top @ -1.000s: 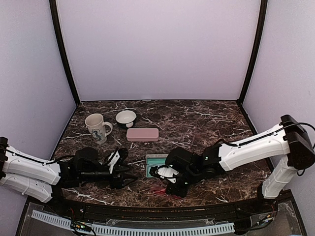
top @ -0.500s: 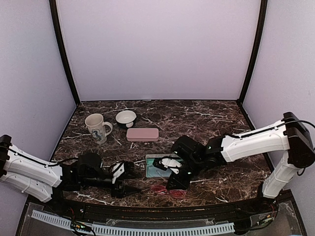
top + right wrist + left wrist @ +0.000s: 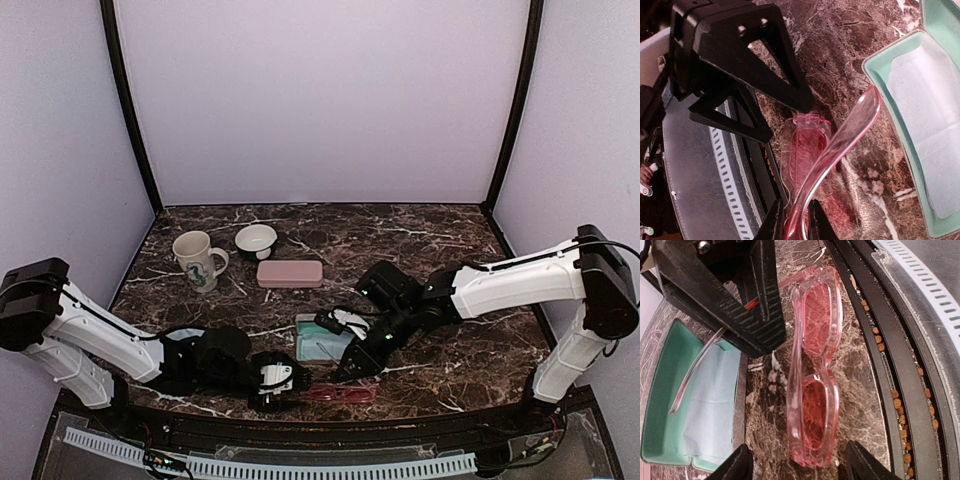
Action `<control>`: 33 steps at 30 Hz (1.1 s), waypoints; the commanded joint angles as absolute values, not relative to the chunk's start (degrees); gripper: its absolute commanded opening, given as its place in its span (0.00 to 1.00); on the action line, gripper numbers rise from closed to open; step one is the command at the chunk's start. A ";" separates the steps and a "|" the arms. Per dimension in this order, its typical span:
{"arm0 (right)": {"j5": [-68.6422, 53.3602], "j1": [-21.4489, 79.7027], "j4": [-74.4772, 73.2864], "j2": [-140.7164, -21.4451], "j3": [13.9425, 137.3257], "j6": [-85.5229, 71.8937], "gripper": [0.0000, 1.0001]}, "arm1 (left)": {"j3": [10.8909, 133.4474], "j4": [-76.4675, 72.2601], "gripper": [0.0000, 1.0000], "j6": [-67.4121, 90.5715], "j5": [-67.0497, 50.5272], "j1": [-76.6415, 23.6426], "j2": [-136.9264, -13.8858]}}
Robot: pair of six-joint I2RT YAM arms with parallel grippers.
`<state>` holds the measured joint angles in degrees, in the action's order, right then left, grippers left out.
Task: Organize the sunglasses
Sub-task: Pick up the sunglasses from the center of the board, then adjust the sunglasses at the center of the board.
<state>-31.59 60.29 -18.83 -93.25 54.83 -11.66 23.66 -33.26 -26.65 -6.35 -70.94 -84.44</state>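
Two tools are busy with one pair, the red sunglasses. They lie on the dark tabletop close to its near edge, just beside the open green case with the light-blue cloth inside. My right tool is clenched on one thin side arm of the sunglasses, and that arm sticks out toward the case. My left tool is released, its two fingers standing wide apart with the front of the sunglasses between them, and I cannot see them touching it. I think the step in hand is folding the sunglasses so they will fit in the case. Next, I think my left tool should close softly on the front frame and hold it flat. Then my right tool can swing the side arm shut. The frame is thin and looks smooth, so a hard squeeze could snap it or make it slip. A second ago my left tool was just to the left of the case. Now it has reached across to the sunglasses and its fingers have spread wider. My right tool has pulled back a little toward the case and kept its hold on the side arm.
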 commanded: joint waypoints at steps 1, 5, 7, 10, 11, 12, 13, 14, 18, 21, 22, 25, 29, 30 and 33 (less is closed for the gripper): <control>-35.20 59.63 -16.87 -93.37 54.67 -13.34 0.00 | 26.53 -32.38 0.65 -33.33 -4.49 -71.19 -87.47; -35.53 59.52 -16.43 -93.50 54.60 -13.80 0.00 | 27.03 -31.91 0.65 -34.16 -5.12 -71.19 -88.71; -35.57 59.44 -16.30 -93.64 54.54 -13.94 0.00 | 27.10 -32.00 0.65 -34.27 -6.32 -71.19 -88.91; -35.81 59.41 -15.95 -93.86 54.57 -14.21 0.00 | 27.73 -31.11 0.62 -34.73 -6.18 -71.19 -90.06; -35.82 59.41 -15.99 -93.87 54.58 -14.22 0.00 | 27.94 -30.96 0.60 -34.90 -6.31 -71.19 -90.47; -35.78 59.34 -16.00 -93.87 54.58 -14.30 0.00 | 28.05 -30.89 0.58 -35.04 -6.38 -71.18 -90.81; -35.77 59.33 -16.00 -93.87 54.58 -14.32 0.00 | 28.24 -30.94 0.56 -35.13 -6.48 -71.15 -91.10; -35.73 59.33 -15.91 -93.87 54.58 -14.33 0.00 | 28.37 -30.72 0.55 -35.34 -6.64 -71.17 -91.34; -35.68 59.24 -16.00 -93.95 54.49 -14.49 0.00 | 28.46 -30.67 0.51 -35.68 -6.11 -71.17 -91.77; -35.52 59.19 -15.82 -94.08 54.41 -14.58 0.00 | 28.55 -30.30 0.47 -35.93 -5.77 -71.19 -92.09; -35.55 59.22 -15.82 -94.23 54.40 -14.59 0.00 | 28.60 -30.16 0.46 -36.10 -5.60 -71.19 -92.25; -35.82 59.19 -15.87 -94.79 54.34 -14.33 0.00 | 28.81 -29.84 0.38 -36.46 -5.30 -71.19 -92.69; -35.71 59.16 -15.63 -95.16 54.06 -14.37 0.01 | 29.09 -29.60 0.29 -36.19 -4.91 -71.19 -93.19; -35.70 59.17 -15.59 -95.18 54.02 -14.39 0.01 | 29.17 -29.54 0.27 -36.11 -4.81 -71.19 -93.29; -35.70 59.15 -15.87 -95.39 53.97 -14.28 0.03 | 29.32 -29.43 0.25 -35.64 -4.22 -71.19 -93.17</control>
